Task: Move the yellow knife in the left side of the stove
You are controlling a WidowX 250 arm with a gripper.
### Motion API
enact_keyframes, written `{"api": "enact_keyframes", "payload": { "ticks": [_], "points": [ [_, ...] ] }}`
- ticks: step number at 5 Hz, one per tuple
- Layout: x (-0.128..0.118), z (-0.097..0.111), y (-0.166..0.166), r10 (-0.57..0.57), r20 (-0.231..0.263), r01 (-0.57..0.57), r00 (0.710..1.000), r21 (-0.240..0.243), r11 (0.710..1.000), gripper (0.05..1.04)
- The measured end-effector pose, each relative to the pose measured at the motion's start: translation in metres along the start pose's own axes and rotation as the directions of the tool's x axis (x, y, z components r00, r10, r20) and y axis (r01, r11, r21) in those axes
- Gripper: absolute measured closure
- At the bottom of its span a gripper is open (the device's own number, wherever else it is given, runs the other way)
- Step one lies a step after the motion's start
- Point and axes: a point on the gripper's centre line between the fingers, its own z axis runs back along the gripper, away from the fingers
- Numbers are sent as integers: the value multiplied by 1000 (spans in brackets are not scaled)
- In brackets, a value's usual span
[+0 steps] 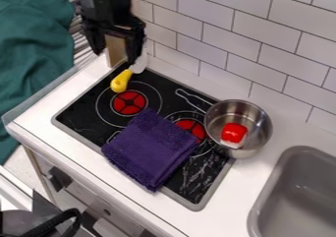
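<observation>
Purple cloth [150, 148] lies folded on the near part of the stove [80, 117], with the steel pot [244, 114] beside it and a red and white toy [234, 133] inside. Further back, the yellow knife [121, 80] is at the left side, its handle over the rear edge of the left burner [129, 102] and its pale blade pointing to the wall [223, 29]. The black hand [117, 45] is above the blade end, jaws apart, grasping nothing as far as I can judge. The knife looks like light, stiff plastic, smooth enough to slip or swivel if pinched at one end; I would take it across the thick handle, near where the blade starts, with a gentle squeeze. As for what is hard to see, the sink [295, 196] is cut off at the near right, the cloth hides part of the right burner [190, 127], and at the back the blade's tip blurs into the dark finger, so whether they touch I cannot tell
</observation>
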Motion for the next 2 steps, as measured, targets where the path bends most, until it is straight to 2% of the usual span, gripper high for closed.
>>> {"api": "enact_keyframes", "payload": {
  "ticks": [1,2],
  "points": [
    [-22,5,-24,16,-35,-17,999,-24,1000,78],
    [-38,5,-38,15,-39,-17,999,-43,999,78]
  ]
}}
